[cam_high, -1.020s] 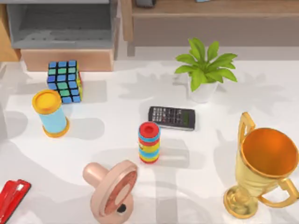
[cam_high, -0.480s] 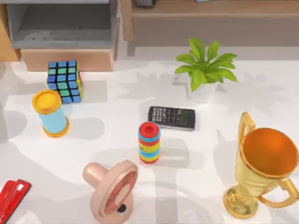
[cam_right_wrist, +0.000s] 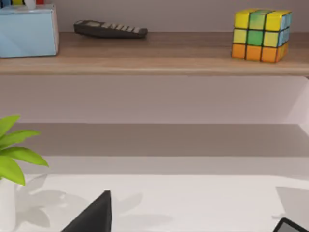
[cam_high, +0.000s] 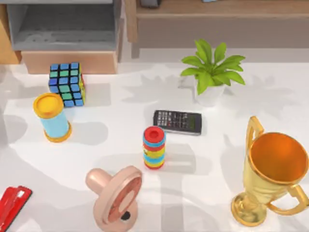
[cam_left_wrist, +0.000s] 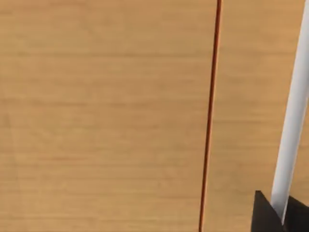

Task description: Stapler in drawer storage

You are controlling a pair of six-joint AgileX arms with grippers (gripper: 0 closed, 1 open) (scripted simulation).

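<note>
Stapler (cam_high: 12,204), glossy red, is seen lying flat at the near left corner of the white table (cam_high: 96,145), partly cut off by the top view's edge, with nothing touching it. Well apart from it, at the far left, the drawer (cam_high: 65,34) is found shut, beside an open grey compartment above a light tan panel (cam_high: 70,62). Just in front of that panel a colourful cube (cam_high: 67,83) is placed, and near it a yellow-capped blue cylinder (cam_high: 52,118) stands upright. A pink disc-shaped object (cam_high: 116,195) lies between the stapler and a striped ring stack (cam_high: 154,147). A dark remote (cam_high: 177,122), a potted plant (cam_high: 211,72) and a gold trophy (cam_high: 273,171) are spread toward the right. A brown wooden shelf (cam_right_wrist: 154,53) carrying another cube (cam_right_wrist: 260,34), a remote (cam_right_wrist: 110,29) and a blue box (cam_right_wrist: 28,30) is shown in the right wrist view. A wooden surface (cam_left_wrist: 106,116) is faced closely by the left wrist camera. Whether either gripper is open or closed cannot be told.
</note>
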